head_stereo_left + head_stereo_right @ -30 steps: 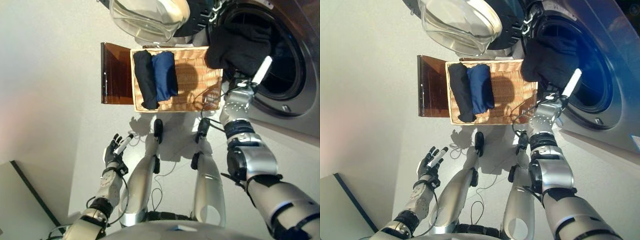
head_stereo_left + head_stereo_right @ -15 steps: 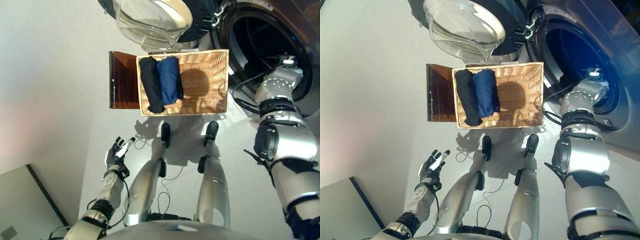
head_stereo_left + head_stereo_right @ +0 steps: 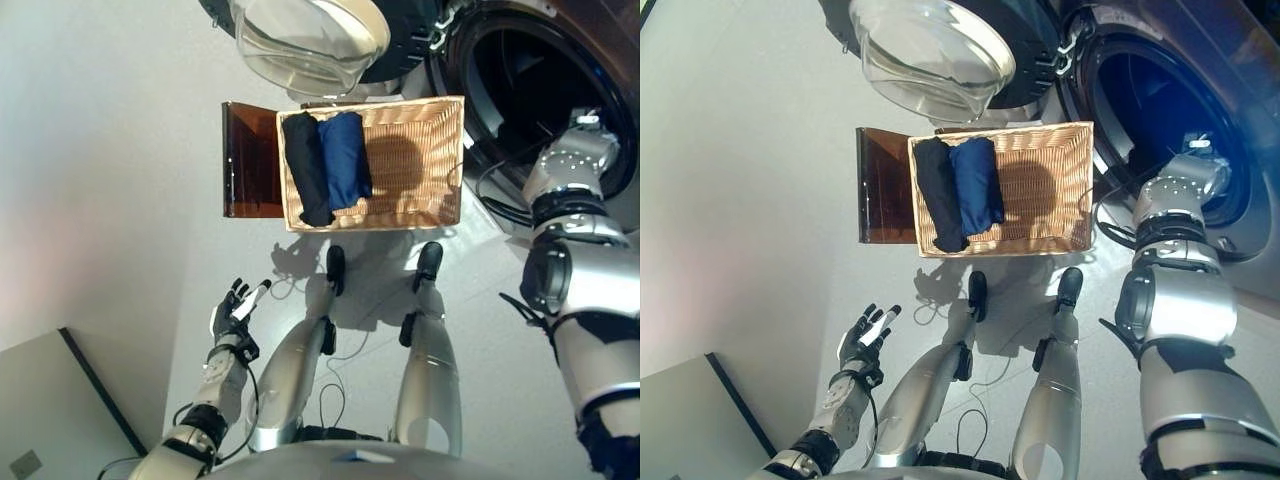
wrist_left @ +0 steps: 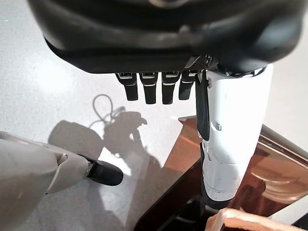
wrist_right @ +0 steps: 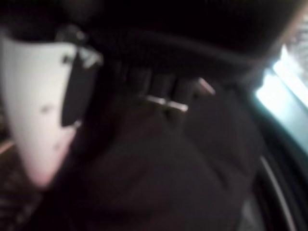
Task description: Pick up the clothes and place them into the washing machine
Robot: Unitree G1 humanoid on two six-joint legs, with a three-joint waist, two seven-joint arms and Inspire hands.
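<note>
A black garment (image 3: 305, 165) and a blue garment (image 3: 345, 158) lie rolled side by side in the left part of the wicker basket (image 3: 415, 190). My right arm reaches into the washing machine's drum (image 3: 520, 85), and the hand is hidden inside it past the wrist (image 3: 582, 135). In the right wrist view my right hand (image 5: 43, 106) is right against a dark cloth (image 5: 159, 183) inside the drum. My left hand (image 3: 235, 305) hangs open and empty over the floor at the lower left; it also shows in the left wrist view (image 4: 154, 89).
The basket rests on a low dark brown box (image 3: 250, 160) beside the machine. The machine's round glass door (image 3: 305, 40) stands open above the basket. A pale panel with a dark edge (image 3: 60, 410) lies at the lower left.
One second ago my right hand held a black garment at the drum's mouth. Since then the hand and the garment have gone inside the drum. The camera has shifted slightly.
</note>
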